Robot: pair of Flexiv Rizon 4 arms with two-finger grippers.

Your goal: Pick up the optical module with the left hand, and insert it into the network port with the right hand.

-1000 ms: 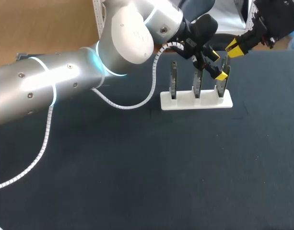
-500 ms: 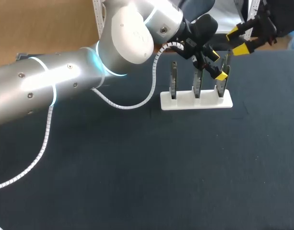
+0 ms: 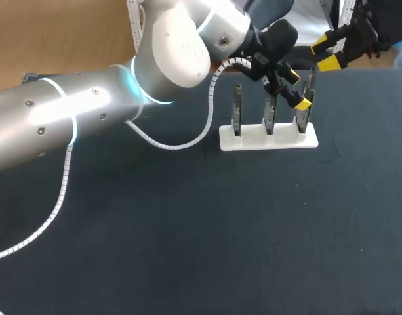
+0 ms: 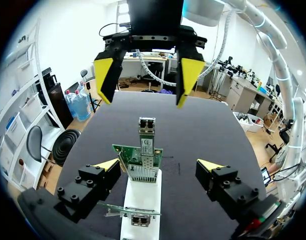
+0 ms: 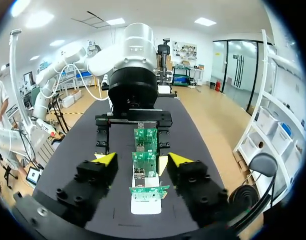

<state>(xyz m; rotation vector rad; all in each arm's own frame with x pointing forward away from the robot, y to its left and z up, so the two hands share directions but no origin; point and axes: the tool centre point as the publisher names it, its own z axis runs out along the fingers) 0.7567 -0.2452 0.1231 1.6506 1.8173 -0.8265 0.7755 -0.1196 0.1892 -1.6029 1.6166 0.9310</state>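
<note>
Right pincer holding still back and up from the rack, fingers apart, nothing held; left pincer unmoved, open astride the module, seated upright in the rack's end board; grasp judged pending

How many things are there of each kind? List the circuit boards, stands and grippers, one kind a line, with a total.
Green circuit boards, upright in the stand: 3
White stand: 1
Grippers, the left gripper and the right gripper: 2
Total: 6
</note>
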